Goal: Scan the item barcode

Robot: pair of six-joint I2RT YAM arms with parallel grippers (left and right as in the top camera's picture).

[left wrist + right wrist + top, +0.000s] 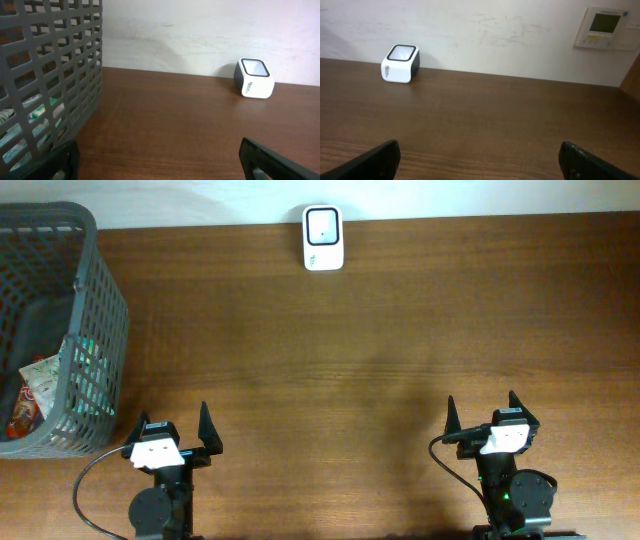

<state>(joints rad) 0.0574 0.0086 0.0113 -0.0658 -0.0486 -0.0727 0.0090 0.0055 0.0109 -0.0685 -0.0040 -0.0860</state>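
Pick not begun: both sets of jaws released, empty.
Next, left jaws should fetch a packet [35, 383] from the basket [100, 320] for the scanner [323, 237].

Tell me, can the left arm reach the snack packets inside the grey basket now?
Probably yes, but only from above: the basket is open on top, while its mesh wall stands between the open left end effector and the packets.

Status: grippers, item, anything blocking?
Open and empty: left gripper, right gripper. In basket at left: packets, not picked. At back edge: scanner; nothing between it and arms.
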